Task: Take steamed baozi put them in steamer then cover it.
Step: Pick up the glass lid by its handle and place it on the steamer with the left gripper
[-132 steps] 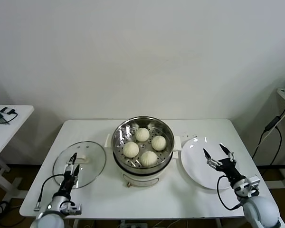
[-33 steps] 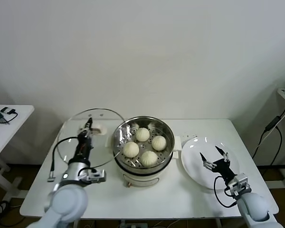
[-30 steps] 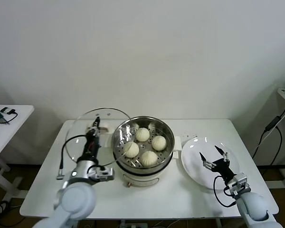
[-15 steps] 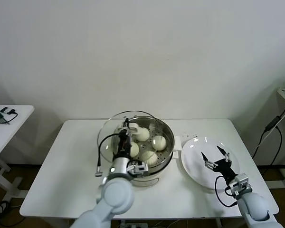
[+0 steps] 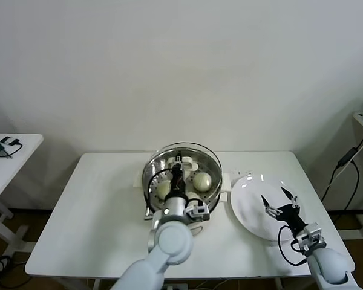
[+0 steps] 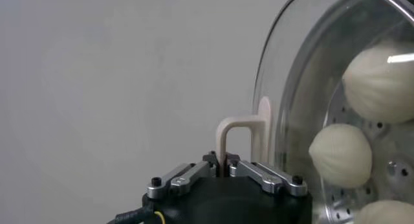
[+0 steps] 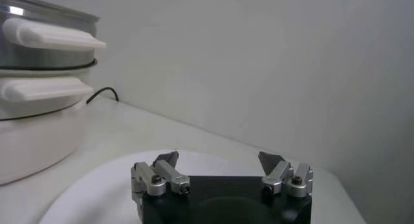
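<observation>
The left claw (image 6: 226, 169) clenches the cream loop handle (image 6: 236, 136) of a round glass lid (image 5: 183, 163) above the shiny steel steamer (image 5: 213, 192) holding smooth domed baozi (image 5: 201, 181). The right claw (image 5: 277, 199) hovers spread over a flat white plate (image 5: 249, 208).

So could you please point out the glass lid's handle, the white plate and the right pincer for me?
glass lid's handle (image 6: 240, 133), left wrist view, on the cream loop held by the shut left pincer.
white plate (image 5: 247, 199), head view, on its bare left part.
right pincer (image 5: 277, 197), head view, midway between its open fingertips.

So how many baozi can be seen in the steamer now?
3 at least: in the head view two baozi flank the left claw inside the steamer; the left wrist view shows three; more may be hidden.
</observation>
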Controlling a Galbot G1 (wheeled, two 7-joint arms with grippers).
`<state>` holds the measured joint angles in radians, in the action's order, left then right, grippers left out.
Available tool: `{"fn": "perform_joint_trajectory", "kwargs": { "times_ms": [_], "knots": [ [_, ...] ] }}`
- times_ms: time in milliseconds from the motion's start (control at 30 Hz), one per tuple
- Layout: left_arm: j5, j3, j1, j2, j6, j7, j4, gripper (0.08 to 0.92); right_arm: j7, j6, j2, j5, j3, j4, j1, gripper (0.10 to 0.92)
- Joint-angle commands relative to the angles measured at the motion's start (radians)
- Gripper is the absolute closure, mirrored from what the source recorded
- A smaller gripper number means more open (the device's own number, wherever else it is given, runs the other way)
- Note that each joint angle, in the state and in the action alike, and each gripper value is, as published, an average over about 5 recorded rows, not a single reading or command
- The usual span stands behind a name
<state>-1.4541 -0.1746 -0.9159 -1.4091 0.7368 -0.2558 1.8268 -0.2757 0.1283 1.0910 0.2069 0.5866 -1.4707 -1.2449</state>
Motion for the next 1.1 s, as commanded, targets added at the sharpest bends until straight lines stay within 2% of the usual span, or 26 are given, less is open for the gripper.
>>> {"fn": "perform_joint_trajectory", "kwargs": {
  "times_ms": [33,367,1100],
  "knots": [
    [-0.034,-0.014,0.009,-0.046,0.001,-0.012,-0.06,0.853,-0.004,0.003,0.001,-0.003,0.007,0.006,0.001,0.203],
    [-0.034,-0.012,0.013,-0.021,-0.004,-0.033,-0.077,0.853,-0.007,0.006,-0.001,-0.004,0.01,0.013,0.003,0.203],
    [-0.09,0.012,-0.011,-0.011,-0.047,-0.037,-0.076,0.853,-0.018,0.01,0.004,-0.01,0.016,0.015,0.003,0.203]
  ]
}}
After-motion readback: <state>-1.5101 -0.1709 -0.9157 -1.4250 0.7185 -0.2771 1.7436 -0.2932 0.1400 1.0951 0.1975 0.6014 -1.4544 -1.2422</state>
